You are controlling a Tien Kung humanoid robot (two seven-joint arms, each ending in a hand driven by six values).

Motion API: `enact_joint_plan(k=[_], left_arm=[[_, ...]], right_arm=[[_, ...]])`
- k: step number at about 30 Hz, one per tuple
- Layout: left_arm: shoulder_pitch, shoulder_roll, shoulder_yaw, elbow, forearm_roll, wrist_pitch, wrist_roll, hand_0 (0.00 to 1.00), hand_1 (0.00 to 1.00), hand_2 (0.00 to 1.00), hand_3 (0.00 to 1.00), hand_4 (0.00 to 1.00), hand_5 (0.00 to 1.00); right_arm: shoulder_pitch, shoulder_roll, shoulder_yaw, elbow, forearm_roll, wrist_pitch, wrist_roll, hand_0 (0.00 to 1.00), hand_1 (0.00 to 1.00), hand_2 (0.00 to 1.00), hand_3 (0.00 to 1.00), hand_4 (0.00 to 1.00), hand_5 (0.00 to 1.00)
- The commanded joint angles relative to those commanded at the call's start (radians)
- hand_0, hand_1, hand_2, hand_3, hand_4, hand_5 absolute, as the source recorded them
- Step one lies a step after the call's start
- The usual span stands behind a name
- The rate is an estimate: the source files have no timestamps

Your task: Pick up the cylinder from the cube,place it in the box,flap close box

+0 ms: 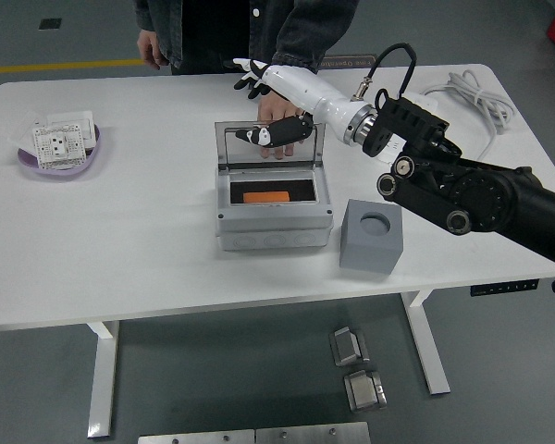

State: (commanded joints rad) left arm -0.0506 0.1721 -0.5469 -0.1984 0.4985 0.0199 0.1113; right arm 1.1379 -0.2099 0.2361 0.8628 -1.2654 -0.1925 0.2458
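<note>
The right hand point(270, 104), fingers spread and empty, hangs over the box's point(274, 222) raised lid point(270, 148) toward the table's far edge. The orange cylinder point(266, 197) lies inside; the cube point(371, 236) stands just beside, right.

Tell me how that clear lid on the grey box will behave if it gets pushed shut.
The clear lid stands upright along the box's back edge, so it probably swings down stiffly. It looks thin, likely light. The robot hand is raised over it.
</note>
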Motion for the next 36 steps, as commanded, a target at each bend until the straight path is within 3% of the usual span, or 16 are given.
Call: enact_joint_plan(k=[5,10,16,22,33,36], left_arm=[[-0.005,0.005,-0.005,0.000,0.012,-0.001,0.003,0.651,0.656,0.541,0.576,0.543,0.198],[-0.009,0.008,-0.006,0.000,0.019,-0.003,0.003,0.651,0.654,0.541,0.575,0.536,0.192],[-0.012,0.006,0.016,0.000,-0.001,-0.003,-0.005,0.651,0.652,0.542,0.575,0.534,0.190],[-0.006,0.003,0.019,0.001,-0.010,-0.002,-0.007,0.651,0.650,0.541,0.575,0.531,0.189],[0.009,-0.006,0.031,0.002,-0.033,0.000,-0.014,0.651,0.651,0.541,0.575,0.530,0.188],[0.010,-0.008,0.036,0.003,-0.040,0.000,-0.016,0.651,0.651,0.542,0.575,0.531,0.188]], right_arm=[[0.023,0.050,-0.084,-0.151,0.107,0.011,0.012,0.651,0.629,0.752,0.954,0.808,0.327],[0.016,0.073,-0.126,-0.263,0.158,0.016,0.020,0.676,0.664,0.757,0.959,0.819,0.354],[0.000,0.077,-0.155,-0.295,0.185,0.004,0.030,0.697,0.695,0.765,0.960,0.824,0.379],[-0.035,0.041,-0.152,-0.206,0.131,-0.023,0.023,0.713,0.682,0.760,0.950,0.823,0.386],[-0.119,-0.135,-0.071,0.072,-0.059,-0.074,-0.031,0.710,0.687,0.760,0.944,0.807,0.389],[-0.147,-0.164,-0.061,0.146,-0.074,-0.083,-0.039,0.695,0.679,0.760,0.943,0.803,0.414]])
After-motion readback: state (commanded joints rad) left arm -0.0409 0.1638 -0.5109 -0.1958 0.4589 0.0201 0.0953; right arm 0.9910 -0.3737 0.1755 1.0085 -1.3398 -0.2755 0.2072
